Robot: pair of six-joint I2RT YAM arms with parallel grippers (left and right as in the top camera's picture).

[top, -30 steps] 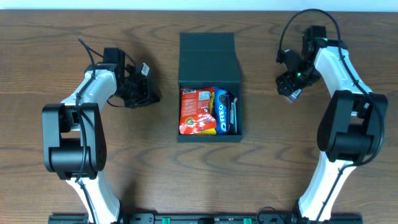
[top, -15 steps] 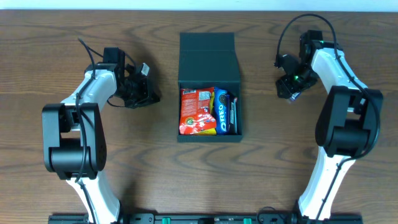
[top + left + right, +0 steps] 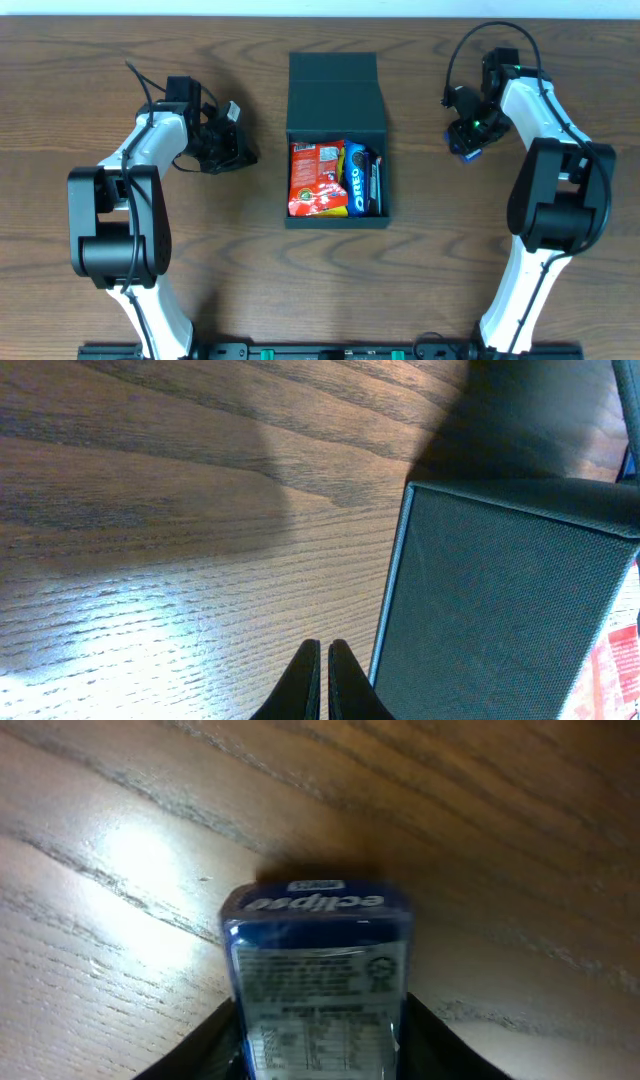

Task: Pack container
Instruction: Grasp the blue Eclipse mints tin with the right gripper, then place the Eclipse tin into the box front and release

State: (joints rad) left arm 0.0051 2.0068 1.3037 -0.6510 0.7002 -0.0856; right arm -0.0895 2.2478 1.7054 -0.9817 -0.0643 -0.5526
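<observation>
While the dark teal-green, matte, rectangular cardboard container [image 3: 335, 100] sits mid-way across the brown wood-grain surface [image 3: 240, 270] with its hinged flap lid [image 3: 333, 70] open toward 12 o'clock, packing reads as partly done. A red crinkly snack packet [image 3: 315, 178] fills the 9 o'clock side of the cavity. A blue Oreo biscuit packet [image 3: 356, 178] stands on edge touching it at 3 o'clock. A thin dark strip runs along the 3 o'clock wall; item or shadow, cannot tell. At 2 o'clock of the container, well apart from it, the right end effector [image 3: 466, 146] is low over the surface. The wrist view shows its dark fingers [image 3: 215, 1040] set against both long sides of a small blue rectangular Eclipse mint tin [image 3: 318, 950] lying on the wood. I judge it gripped, not yet lifted. At 9 to 10 o'clock, near the container's outer wall, the left end effector [image 3: 322, 660] has its tips closed together on nothing. Left to do, by my reckoning: carry the tin in, then fold the lid down. Room inside looks tight. Nothing loose lies between tin and container; only the 3 o'clock wall needs clearing.
</observation>
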